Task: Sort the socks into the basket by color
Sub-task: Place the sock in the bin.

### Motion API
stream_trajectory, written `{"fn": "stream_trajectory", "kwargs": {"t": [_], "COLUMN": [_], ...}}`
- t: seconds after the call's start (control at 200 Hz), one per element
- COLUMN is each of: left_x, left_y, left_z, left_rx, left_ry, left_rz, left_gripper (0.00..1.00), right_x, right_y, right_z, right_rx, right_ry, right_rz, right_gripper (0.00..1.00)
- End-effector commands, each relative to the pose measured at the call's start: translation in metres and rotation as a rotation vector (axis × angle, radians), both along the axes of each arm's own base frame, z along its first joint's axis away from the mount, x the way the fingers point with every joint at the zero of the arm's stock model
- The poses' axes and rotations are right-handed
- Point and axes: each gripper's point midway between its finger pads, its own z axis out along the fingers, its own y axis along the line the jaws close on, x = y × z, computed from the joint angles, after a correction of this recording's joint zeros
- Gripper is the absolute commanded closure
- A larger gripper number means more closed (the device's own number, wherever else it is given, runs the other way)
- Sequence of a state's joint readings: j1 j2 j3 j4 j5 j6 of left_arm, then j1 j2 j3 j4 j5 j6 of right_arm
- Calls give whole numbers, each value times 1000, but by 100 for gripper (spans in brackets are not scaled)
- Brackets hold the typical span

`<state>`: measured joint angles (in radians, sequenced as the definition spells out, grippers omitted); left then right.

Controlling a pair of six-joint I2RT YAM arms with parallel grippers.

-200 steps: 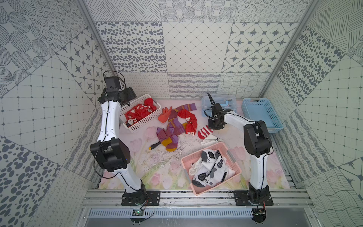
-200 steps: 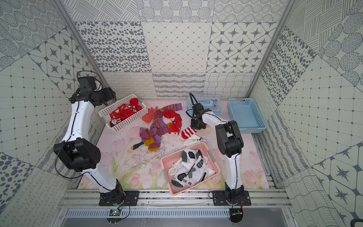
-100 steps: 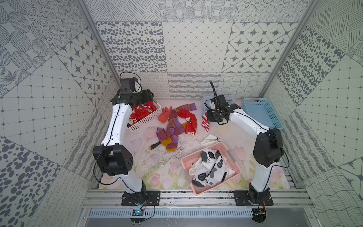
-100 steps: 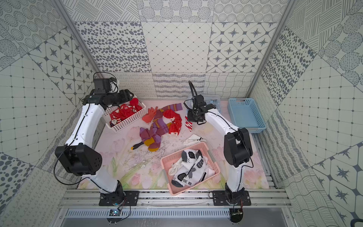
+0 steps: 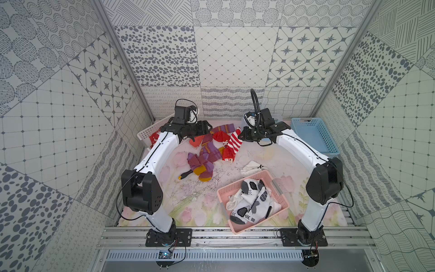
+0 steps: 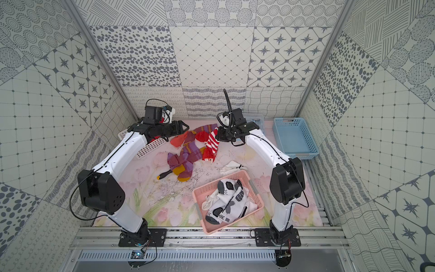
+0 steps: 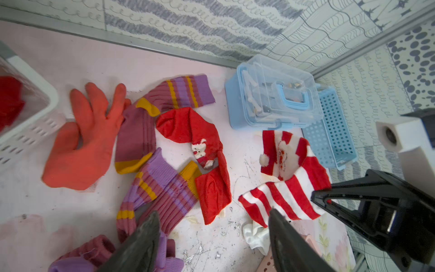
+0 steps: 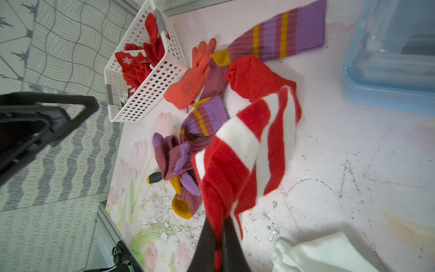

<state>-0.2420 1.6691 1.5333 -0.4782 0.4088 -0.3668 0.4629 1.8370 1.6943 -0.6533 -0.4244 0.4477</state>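
Note:
My right gripper (image 8: pixel 220 221) is shut on a red and white striped sock (image 8: pixel 247 153), which hangs above the table in both top views (image 5: pixel 233 143) (image 6: pixel 211 143). My left gripper (image 7: pixel 213 212) is open and empty, raised over the loose pile, facing the striped sock (image 7: pixel 289 179). Purple socks with yellow toes (image 5: pixel 204 157) and a red sock (image 5: pixel 221 136) lie on the table. One white sock (image 5: pixel 253 167) lies near the pink basket (image 5: pixel 244 179), which holds white socks. The white basket (image 8: pixel 110 66) holds red socks.
An orange glove (image 7: pixel 82 146) lies beside the purple socks. A screwdriver (image 5: pixel 186 174) lies in front of the pile. A clear box with blue trim (image 7: pixel 275 94) stands at the back, and a blue basket (image 5: pixel 306 120) at the back right.
My right gripper has lifted the striped sock off the table and carried it left. My left arm has swung right, from over the white basket to the sock pile.

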Motion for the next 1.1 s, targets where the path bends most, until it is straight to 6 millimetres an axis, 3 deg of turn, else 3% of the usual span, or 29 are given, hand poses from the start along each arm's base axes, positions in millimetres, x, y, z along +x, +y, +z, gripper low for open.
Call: {"fn": "stream_trajectory", "kwargs": {"t": [0.0, 0.205, 0.55, 0.98, 1.095], "left_x": [3, -1, 2, -6, -8], "left_y": [-37, -70, -97, -105, -110], "left_z": [9, 4, 19, 15, 18], "left_rx": [-99, -153, -346, -447, -495], "left_ry": [-51, -49, -54, -8, 5], "left_rz": [-64, -128, -146, -145, -161], "left_gripper": [27, 27, 25, 27, 34], "right_x": [-5, -18, -33, -32, -31], "right_y": [20, 37, 52, 50, 50], "right_z": [47, 59, 62, 61, 60], "right_rx": [141, 198, 199, 174, 167], "right_ry": [-70, -78, -92, -113, -116], "right_rz": [68, 138, 207, 216, 220], "right_gripper": [100, 100, 100, 100, 100]}}
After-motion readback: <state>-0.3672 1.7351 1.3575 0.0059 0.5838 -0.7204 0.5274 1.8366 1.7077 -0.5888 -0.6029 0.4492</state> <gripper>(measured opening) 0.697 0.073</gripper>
